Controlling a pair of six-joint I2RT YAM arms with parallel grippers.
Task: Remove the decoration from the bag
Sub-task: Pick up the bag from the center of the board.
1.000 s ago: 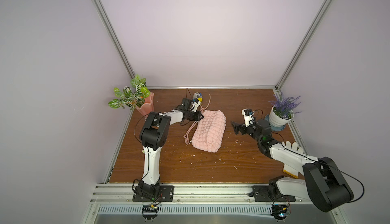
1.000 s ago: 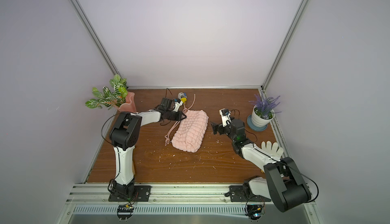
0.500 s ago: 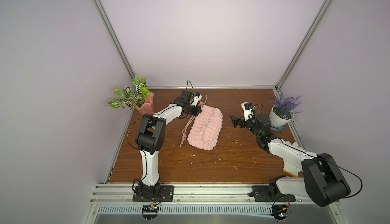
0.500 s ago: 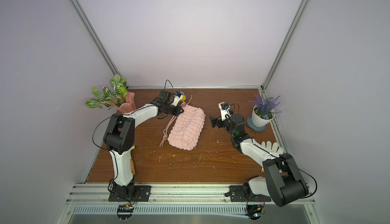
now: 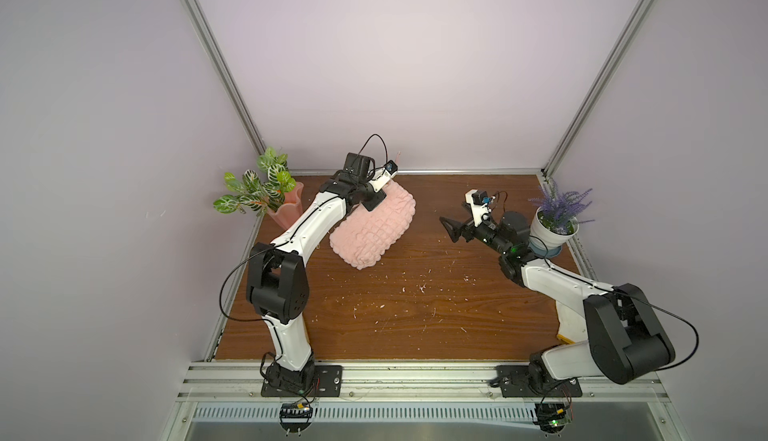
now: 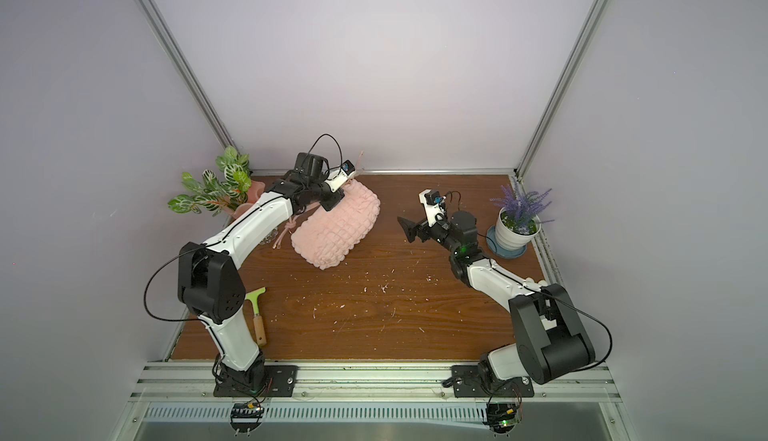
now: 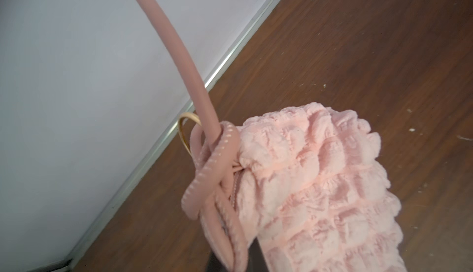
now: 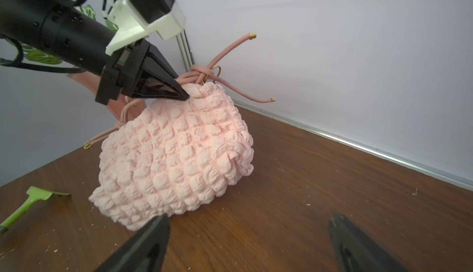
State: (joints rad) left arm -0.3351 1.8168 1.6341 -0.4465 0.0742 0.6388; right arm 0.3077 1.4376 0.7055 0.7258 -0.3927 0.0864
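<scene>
The left arm rises from its base with the elbow bent. The left gripper (image 5: 369, 207) points down with its fingers pressed together on the top edge of the bag (image 5: 374, 227), right beside the knotted strap (image 8: 199, 75). The bag hangs tilted from that hand, far end raised, near end resting on the table (image 5: 415, 318). The right arm stretches low over the table, and the right gripper (image 5: 452, 230) is turned toward the bag, fingers spread wide with nothing between them, well apart from it. The right wrist view shows the pinch itself and a gold ring (image 8: 218, 70) at the knot just past the left fingertips, while the left wrist view shows only strap, ring and quilting close up. A green scraper (image 6: 255, 308) lies near the left arm's base in a top view. A second ago the bag lay flat and the left gripper sat low at its far end, with the decoration showing beside it; now I cannot find the decoration in any view.
</scene>
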